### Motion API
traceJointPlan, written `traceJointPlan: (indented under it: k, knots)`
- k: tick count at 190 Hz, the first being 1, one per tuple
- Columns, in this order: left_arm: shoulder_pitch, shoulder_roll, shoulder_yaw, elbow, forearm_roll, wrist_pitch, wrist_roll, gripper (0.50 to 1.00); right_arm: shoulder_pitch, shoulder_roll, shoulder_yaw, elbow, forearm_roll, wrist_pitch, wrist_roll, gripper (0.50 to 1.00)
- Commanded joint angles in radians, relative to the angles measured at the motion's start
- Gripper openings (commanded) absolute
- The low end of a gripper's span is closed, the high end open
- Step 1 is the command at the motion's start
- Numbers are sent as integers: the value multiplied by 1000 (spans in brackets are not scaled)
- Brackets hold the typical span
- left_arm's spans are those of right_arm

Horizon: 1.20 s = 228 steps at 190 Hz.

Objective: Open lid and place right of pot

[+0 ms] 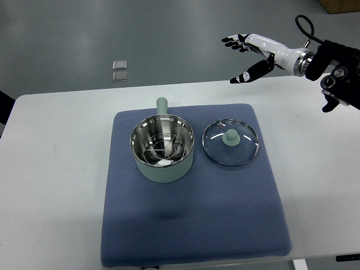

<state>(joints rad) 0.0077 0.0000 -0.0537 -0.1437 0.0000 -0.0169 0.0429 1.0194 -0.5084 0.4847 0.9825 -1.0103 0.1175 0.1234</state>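
A pale green pot (163,150) with a steel inside and a wire rack in it stands uncovered on the blue mat (191,225); its handle points to the far side. The glass lid (230,142) with a green knob lies flat on the mat, just right of the pot and apart from it. My right hand (247,59) hovers high above the table's far edge, well beyond the lid, fingers spread and holding nothing. The left arm does not show.
The mat lies on a white table (56,169). Two small clear square pads (119,70) lie on the grey floor beyond the table's far edge. A dark object (4,107) shows at the left edge.
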Motion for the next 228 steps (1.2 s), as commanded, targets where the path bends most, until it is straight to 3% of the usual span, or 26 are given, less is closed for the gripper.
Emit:
traceJointPlan:
  k: [1, 50, 124, 228]
  knots:
    - [0, 0, 0, 0, 0, 0, 0, 1000, -108, 80, 261, -64, 27, -2, -38, 901]
    - [0, 0, 0, 0, 0, 0, 0, 1000, -277, 206, 621, -133, 99, -5, -91, 901]
    - [0, 0, 0, 0, 0, 0, 0, 1000, -366, 225, 637, -168, 456, -76, -77, 901]
    - [0, 0, 0, 1, 0, 0, 0, 1000, -410, 303, 693, -163, 443, -73, -67, 901]
